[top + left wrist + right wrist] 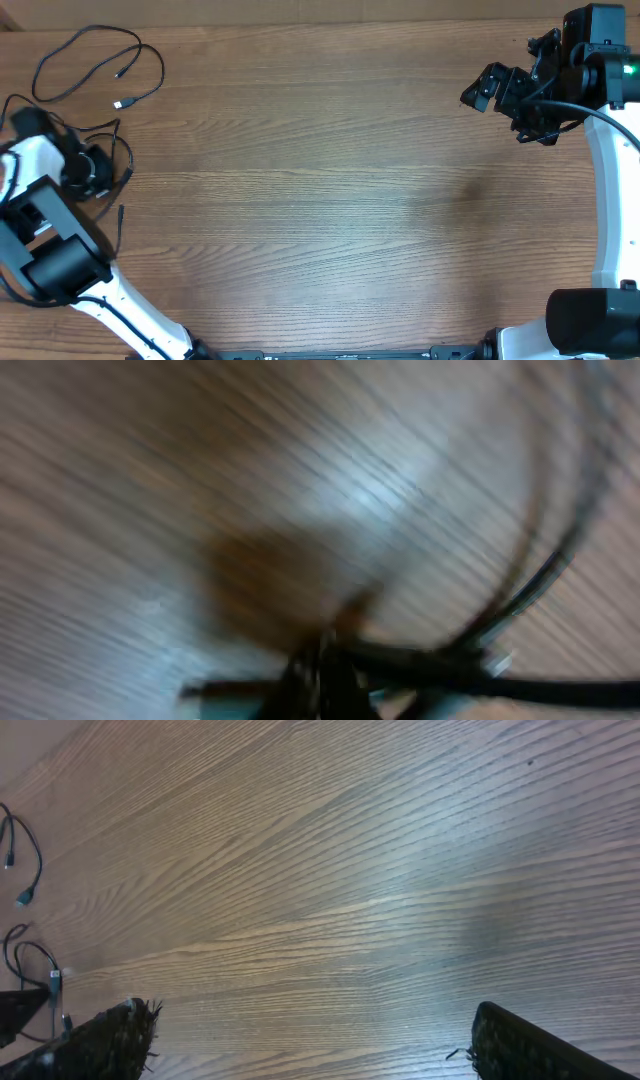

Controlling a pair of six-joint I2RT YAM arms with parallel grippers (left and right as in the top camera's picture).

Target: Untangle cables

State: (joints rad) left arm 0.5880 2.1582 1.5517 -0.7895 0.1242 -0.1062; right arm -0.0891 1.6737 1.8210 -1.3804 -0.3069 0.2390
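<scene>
Untangling looks partly done: one looped cable [95,68] lies spread open and apart on the wooden table [320,200] just beyond the left gripper [88,168], while the bunched cables [128,160] crowd right around that gripper and appear to be the work left. The left wrist view is too blurred to tell whether the left gripper clasps a cord. The right gripper [495,105], far across the table from the left gripper, hangs spread wide and empty.

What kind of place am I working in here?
Likely a robot test bench: a wood-grain table, a left arm and right arm at its edge, loose cables. Nothing of the room shows.
</scene>
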